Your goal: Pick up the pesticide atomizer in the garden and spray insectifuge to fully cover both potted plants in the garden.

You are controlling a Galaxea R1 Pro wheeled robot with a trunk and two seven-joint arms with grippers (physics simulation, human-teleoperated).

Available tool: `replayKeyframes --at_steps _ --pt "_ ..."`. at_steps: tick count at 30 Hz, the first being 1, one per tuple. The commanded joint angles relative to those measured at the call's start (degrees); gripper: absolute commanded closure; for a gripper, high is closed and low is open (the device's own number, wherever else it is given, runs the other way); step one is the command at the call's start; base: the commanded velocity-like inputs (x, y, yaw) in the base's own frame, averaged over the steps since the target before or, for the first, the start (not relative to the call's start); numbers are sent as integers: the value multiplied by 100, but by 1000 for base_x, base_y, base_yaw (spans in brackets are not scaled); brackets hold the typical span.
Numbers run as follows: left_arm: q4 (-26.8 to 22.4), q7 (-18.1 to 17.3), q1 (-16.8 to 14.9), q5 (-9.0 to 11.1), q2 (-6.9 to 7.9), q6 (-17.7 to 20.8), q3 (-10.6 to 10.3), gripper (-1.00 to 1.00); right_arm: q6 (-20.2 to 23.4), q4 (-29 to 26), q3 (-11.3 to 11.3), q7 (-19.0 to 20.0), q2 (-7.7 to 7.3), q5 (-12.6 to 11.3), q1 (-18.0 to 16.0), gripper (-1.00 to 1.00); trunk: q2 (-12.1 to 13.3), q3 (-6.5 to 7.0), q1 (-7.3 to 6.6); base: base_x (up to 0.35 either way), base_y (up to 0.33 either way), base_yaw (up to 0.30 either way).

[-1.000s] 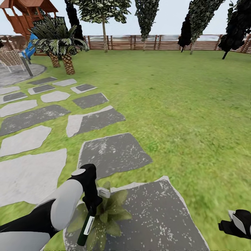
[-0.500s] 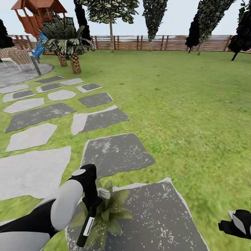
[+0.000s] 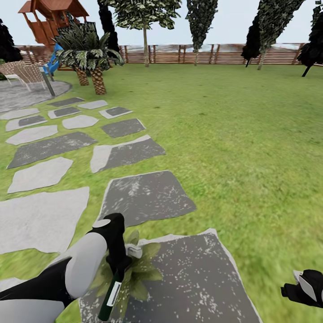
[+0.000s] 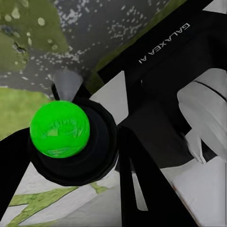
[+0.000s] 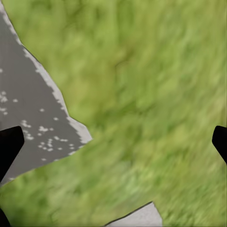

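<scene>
In the head view my left gripper (image 3: 120, 264) is shut on the pesticide atomizer (image 3: 110, 292), a slim dark-green bottle with a white label that hangs slanted downward. Directly under and beside the bottle sits one potted plant (image 3: 142, 270), a low rosette of pointed speckled leaves on a dark stone slab (image 3: 197, 278). Its pot is hidden. In the left wrist view a round dark body with a bright green end (image 4: 60, 128) sits between dark fingers (image 4: 137, 184). My right gripper (image 3: 306, 287) hangs open over the grass (image 5: 142, 94), fingertips (image 5: 9, 146) far apart. The second potted plant is out of view.
Grey stone slabs (image 3: 143, 195) lead back left to a round patio (image 3: 22, 94) with a bollard lamp (image 3: 47, 83) and a wicker chair (image 3: 20, 72). Palms (image 3: 89, 54) and a wooden play tower (image 3: 56, 18) stand behind. Lawn (image 3: 233, 134) stretches right to a slatted fence (image 3: 179, 54).
The whole picture has drifted a little, so the camera moved. My left arm keeps its pose with the bottle, and the plant now lies slightly further left beneath it.
</scene>
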Motion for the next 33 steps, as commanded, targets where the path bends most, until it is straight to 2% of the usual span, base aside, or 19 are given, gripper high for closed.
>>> replayKeyframes --at_steps 1,13,33 --pt "48 -44 -2 -61 -5 61 35 100 8 8 27 14 -3 -57 -6 -100 -2 -5 -1 0 -1 126" --pt "585 -44 0 -61 -5 61 34 100 8 8 27 14 -3 -57 -6 -100 -2 -5 -1 0 0 13" --pt "363 -44 -1 -61 -5 61 21 100 8 8 27 14 -3 -60 -6 -100 -2 -5 -1 0 0 0"
